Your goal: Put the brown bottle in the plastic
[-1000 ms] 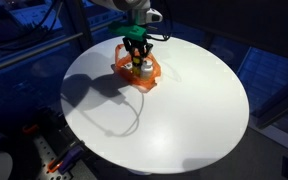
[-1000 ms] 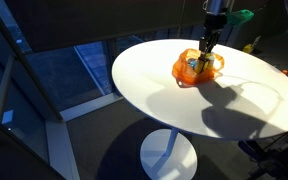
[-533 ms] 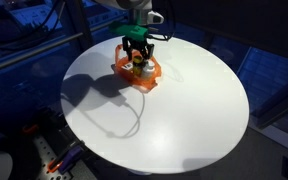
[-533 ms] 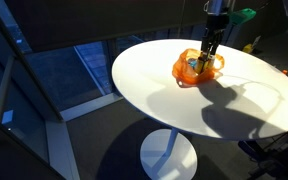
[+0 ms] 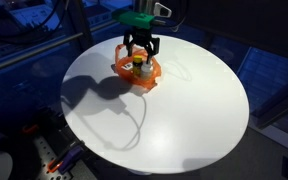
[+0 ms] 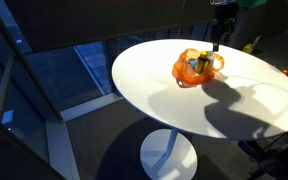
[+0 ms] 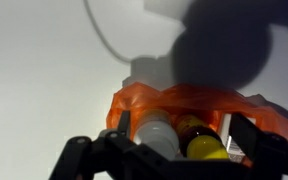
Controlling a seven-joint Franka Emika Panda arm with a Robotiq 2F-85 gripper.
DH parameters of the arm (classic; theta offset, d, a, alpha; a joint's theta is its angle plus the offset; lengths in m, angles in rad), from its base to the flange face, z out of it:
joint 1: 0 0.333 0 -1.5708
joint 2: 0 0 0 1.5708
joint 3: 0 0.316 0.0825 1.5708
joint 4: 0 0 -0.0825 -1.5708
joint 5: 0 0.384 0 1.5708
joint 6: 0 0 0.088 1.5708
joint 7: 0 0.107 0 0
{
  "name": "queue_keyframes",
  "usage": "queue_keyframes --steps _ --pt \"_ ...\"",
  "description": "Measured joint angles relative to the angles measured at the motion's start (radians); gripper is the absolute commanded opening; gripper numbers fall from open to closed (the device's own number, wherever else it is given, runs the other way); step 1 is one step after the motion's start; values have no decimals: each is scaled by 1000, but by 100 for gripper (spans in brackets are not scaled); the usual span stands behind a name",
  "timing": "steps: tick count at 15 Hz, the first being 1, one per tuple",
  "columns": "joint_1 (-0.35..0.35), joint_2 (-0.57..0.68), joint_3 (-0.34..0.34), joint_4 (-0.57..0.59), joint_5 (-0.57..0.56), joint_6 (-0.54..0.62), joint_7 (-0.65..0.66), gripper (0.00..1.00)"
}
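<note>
The orange plastic container point(image 5: 136, 75) sits on the far part of the round white table point(image 5: 184, 120); it also shows in an exterior view point(image 6: 197, 68). Inside it the brown bottle point(image 7: 196, 136) with a yellow cap stands beside a white-capped bottle point(image 7: 156, 135). My gripper point(image 5: 141, 48) hangs just above the container, open, with its fingers apart and nothing between them. In the wrist view the two dark fingers point(image 7: 124, 124) stand either side of both bottles without touching them. In an exterior view the gripper point(image 6: 218, 40) is above the container's far edge.
The table point(image 6: 164, 95) stands on one white pedestal and carries the arm's shadow. Dark floor and glass panels surround it. Cables and orange parts lie below the near edge point(image 5: 54, 165).
The gripper opened, let go of the brown bottle, and rose from inside the container to just above it. The bottle stays in the orange plastic.
</note>
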Motion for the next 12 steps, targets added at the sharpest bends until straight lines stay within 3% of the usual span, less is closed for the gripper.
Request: queue_keyframes --steps 7,12 --pt "-23 -77 -20 79 -2 -245 19 100" --pt "-49 -135 -20 88 -2 -306 19 100"
